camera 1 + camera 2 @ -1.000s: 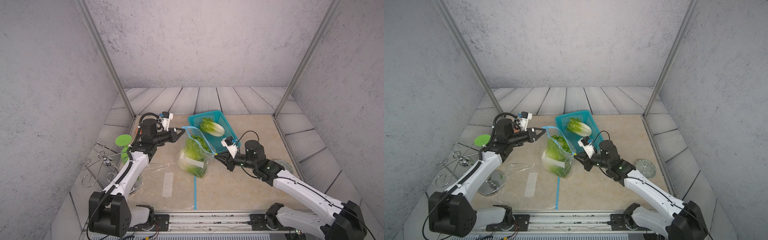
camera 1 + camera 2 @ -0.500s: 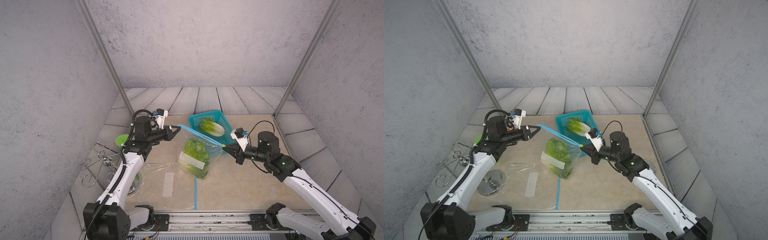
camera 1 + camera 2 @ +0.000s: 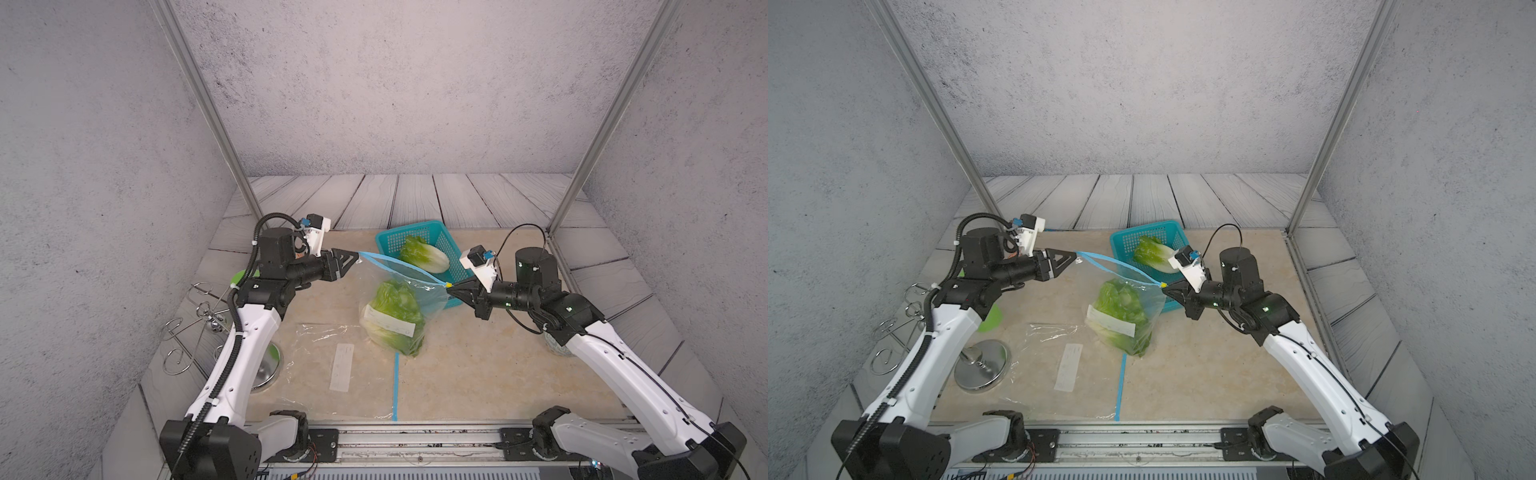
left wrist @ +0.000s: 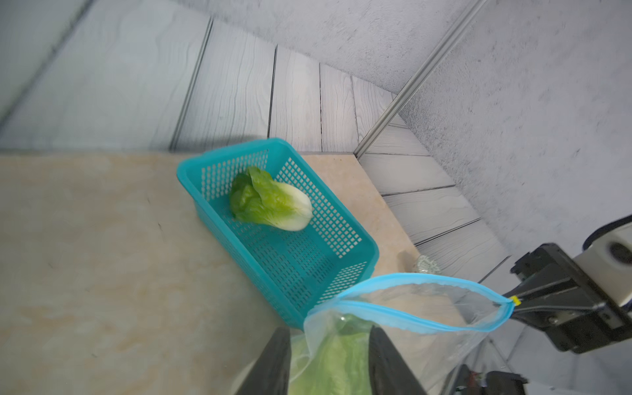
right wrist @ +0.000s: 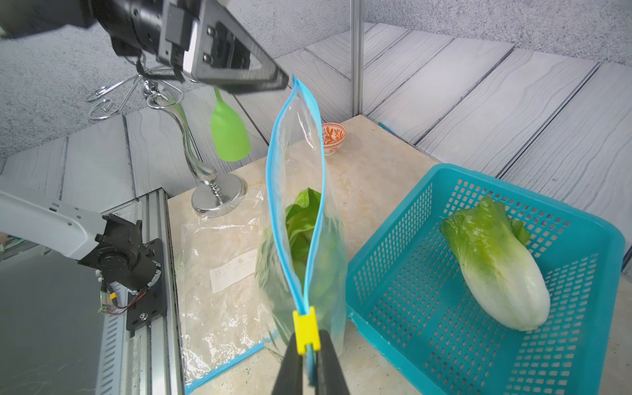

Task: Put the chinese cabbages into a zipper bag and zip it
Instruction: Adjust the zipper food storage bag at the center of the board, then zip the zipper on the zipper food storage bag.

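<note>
Zipping unfinished: chinese cabbages [image 3: 395,316] stand bagged mid-bench, a last cabbage [image 3: 424,257] lies in the basket [image 3: 415,233] by the far edge. Right gripper [image 3: 451,286] pinches the zipper bag [image 3: 432,293] at its slider end; left gripper [image 3: 353,261] has jaws parted. Next, I judge: left gripper to the slider end, to zip the bag

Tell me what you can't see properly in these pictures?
- Bagged cabbages: how many, unclear in both top views; the zipper bag's crinkled film and label cover them.
- Green goblet: top view, mostly behind the left arm.
- Patterned object: top view, mostly behind the right arm.
</note>
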Tool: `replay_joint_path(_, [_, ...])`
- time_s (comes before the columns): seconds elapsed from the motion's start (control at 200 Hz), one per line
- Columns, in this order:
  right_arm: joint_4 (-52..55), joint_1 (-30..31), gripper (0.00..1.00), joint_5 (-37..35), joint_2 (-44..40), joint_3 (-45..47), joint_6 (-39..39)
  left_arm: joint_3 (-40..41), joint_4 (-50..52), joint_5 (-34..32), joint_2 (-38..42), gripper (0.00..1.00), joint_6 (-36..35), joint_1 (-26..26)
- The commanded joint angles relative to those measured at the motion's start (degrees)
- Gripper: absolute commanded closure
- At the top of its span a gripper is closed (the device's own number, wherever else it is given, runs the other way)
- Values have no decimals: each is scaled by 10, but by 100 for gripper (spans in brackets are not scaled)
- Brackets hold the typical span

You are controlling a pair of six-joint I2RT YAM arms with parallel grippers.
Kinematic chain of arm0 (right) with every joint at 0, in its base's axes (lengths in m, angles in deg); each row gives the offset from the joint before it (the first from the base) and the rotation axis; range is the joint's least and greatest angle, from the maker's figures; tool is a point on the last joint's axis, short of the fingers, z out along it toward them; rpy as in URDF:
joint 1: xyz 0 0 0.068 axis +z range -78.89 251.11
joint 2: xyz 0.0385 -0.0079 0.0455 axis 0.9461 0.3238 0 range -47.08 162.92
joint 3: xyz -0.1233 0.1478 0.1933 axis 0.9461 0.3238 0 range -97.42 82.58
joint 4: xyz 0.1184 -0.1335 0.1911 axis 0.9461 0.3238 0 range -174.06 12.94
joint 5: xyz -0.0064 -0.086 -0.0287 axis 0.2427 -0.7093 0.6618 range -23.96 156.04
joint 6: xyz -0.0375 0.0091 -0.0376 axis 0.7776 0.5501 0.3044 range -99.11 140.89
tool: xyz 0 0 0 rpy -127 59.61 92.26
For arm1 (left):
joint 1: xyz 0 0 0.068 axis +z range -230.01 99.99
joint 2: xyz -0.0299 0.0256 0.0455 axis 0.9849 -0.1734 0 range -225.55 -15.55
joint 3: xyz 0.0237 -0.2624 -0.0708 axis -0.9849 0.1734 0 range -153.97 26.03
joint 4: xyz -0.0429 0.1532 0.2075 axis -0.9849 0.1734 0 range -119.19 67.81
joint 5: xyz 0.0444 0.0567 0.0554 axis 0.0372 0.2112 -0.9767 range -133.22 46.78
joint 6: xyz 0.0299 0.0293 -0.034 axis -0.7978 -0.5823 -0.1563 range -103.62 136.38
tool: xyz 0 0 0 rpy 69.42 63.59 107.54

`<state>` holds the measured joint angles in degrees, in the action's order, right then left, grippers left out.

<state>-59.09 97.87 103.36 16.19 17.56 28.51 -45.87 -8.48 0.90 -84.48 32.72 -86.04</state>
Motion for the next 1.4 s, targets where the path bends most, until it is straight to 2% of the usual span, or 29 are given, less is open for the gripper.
replay_joint_path(0.0, [33,-3,100,24,20,-46,27,-58,9,15,-8,48,-41,-2])
replay_joint_path(0.075, [55,-3,100,29,39,-70,43,-92,-1,27,-25,43,-51,-38])
replay_joint_path(0.205, [79,-3,100,36,60,-98,65,-161,76,-15,-69,37,-194,-164])
replay_joint_path(0.305, [86,-3,100,46,66,-110,72,-187,98,-10,-110,34,-245,-211])
replay_joint_path(0.395, [90,-3,100,57,71,-117,75,-224,140,-7,-150,32,-299,-239])
replay_joint_path(0.455, [96,-2,100,61,75,-122,77,-256,178,24,-176,31,-329,-253])
replay_joint_path(0.611, [102,-2,100,77,86,-133,75,-317,231,69,-233,29,-367,-280])
replay_joint_path(0.771, [108,-3,100,78,92,-142,74,-392,368,76,-293,30,-446,-303])
replay_joint_path(0.906, [112,-3,100,74,95,-145,75,-380,383,72,-286,32,-473,-303])
replay_joint_path(1.041, [110,-2,100,86,98,-147,71,-367,384,66,-277,41,-489,-302])
replay_joint_path(1.221, [111,-2,100,97,102,-150,63,-367,374,59,-280,72,-489,-302])
replay_joint_path(1.396, [117,-2,96,101,97,-149,60,-362,356,30,-269,93,-494,-299])
